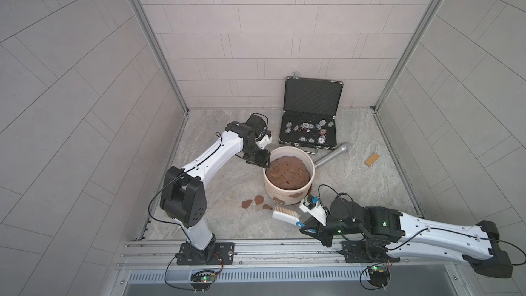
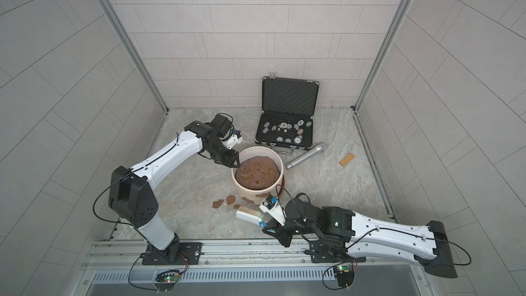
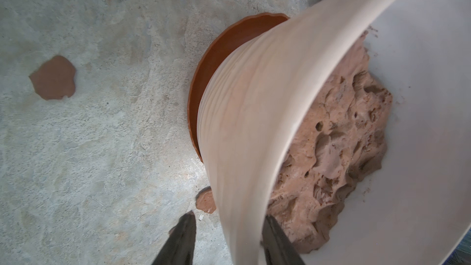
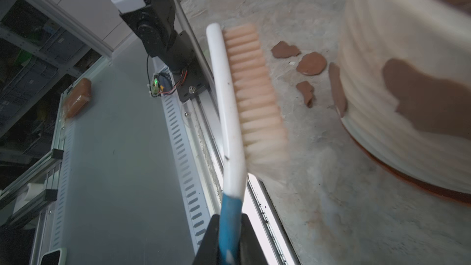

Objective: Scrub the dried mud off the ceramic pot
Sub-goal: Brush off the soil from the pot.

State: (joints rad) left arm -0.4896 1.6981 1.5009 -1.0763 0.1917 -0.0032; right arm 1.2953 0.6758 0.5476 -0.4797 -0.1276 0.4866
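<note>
The ceramic pot is cream and ribbed, stands on a reddish-brown saucer and holds a mound of brown soil. Dried mud sticks to its near wall; loose patches lie on the floor beside it. My left gripper straddles the pot's left rim, one finger inside, one outside with a gap to the wall. My right gripper is shut on the blue handle of a white brush, bristles toward the pot, just short of it.
An open black case of poker chips stands behind the pot. A silver microphone lies at the pot's right rear, and a tan block further right. The metal rail runs along the front edge.
</note>
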